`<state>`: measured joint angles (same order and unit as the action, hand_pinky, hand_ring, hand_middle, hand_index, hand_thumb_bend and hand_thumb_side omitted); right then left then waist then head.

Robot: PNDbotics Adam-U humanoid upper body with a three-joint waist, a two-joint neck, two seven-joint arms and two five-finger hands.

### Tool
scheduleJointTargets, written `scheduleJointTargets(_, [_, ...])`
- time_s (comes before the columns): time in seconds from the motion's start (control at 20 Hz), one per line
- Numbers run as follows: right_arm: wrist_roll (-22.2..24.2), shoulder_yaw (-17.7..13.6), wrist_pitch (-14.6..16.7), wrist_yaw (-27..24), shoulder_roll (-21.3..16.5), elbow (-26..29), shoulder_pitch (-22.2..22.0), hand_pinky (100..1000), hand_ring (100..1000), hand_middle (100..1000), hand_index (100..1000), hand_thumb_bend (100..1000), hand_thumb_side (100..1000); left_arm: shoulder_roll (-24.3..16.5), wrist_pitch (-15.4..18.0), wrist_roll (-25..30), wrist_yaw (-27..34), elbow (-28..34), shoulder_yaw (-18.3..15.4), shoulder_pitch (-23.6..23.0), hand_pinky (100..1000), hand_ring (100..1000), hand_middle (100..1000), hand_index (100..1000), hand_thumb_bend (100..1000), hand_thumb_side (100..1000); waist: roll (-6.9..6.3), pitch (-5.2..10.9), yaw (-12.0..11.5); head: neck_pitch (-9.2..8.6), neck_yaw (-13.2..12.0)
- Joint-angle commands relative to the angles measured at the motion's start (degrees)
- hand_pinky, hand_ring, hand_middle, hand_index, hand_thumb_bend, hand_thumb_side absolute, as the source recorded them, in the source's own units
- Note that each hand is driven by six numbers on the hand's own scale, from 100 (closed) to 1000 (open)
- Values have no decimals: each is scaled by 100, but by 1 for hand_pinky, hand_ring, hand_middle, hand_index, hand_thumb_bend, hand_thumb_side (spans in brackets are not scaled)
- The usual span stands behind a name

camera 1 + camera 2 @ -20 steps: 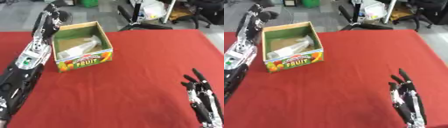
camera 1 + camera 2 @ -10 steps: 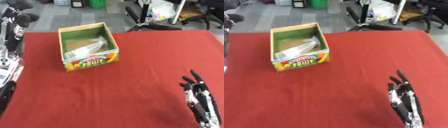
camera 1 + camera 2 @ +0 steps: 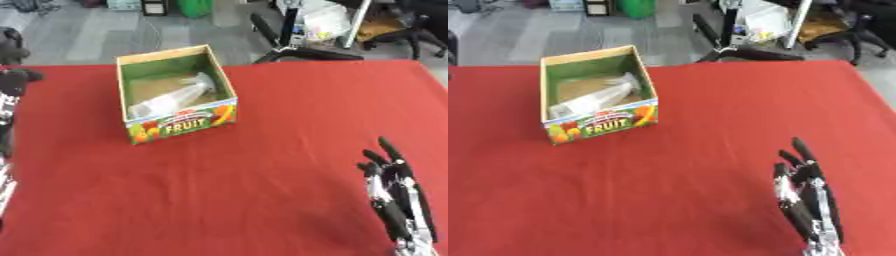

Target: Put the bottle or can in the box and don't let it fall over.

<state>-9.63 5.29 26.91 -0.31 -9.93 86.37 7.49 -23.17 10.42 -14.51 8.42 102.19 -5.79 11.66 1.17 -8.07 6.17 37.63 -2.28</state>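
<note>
Robot hand far from boxed bottle

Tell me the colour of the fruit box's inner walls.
Green, above a brown cardboard floor; the open cardboard fruit box shows it best in the left eye view.

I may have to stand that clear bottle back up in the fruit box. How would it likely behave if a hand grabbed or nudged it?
The clear bottle lies slanted on its side inside the fruit box, so a nudge would probably roll it toward a wall. It looks see-through and possibly empty, hence likely light and easy to tip once upright. Its smooth plastic may be slippery.
</note>
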Motion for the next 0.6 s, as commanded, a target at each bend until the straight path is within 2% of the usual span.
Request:
scheduleJointTargets(0.05, [-21,-39,1,40,-123,40,16,792,890,1000,950,100,470,295,21,-62,-312,372,-184,-285,718,558,676,813,793,619,-24,124,4,17,-9])
scheduleJointTargets(0.3, [-3,-20,3,43,-119,21,-24,792,890,1000,950,100,470,691,-31,-166,-698,734,-144,-956,711,546,666,812,779,617,-18,191,33,115,-87])
scheduleJointTargets(0.4, [-7,-30,8,40,-121,25,-34,792,889,1000,950,100,480,785,-94,-199,-730,716,-112,-1010,709,543,662,812,776,586,-20,202,47,134,-115])
scheduleJointTargets(0.45, [-12,-40,9,43,-124,29,-36,792,889,1000,950,100,470,820,-111,-200,-733,690,-95,-1011,708,541,660,811,776,616,-19,203,43,136,-110])
scheduleJointTargets(0.6, [-24,-54,6,52,-127,33,-41,792,889,1000,951,100,456,880,-127,-178,-714,590,-55,-989,704,540,657,811,776,616,-12,202,37,165,-96])
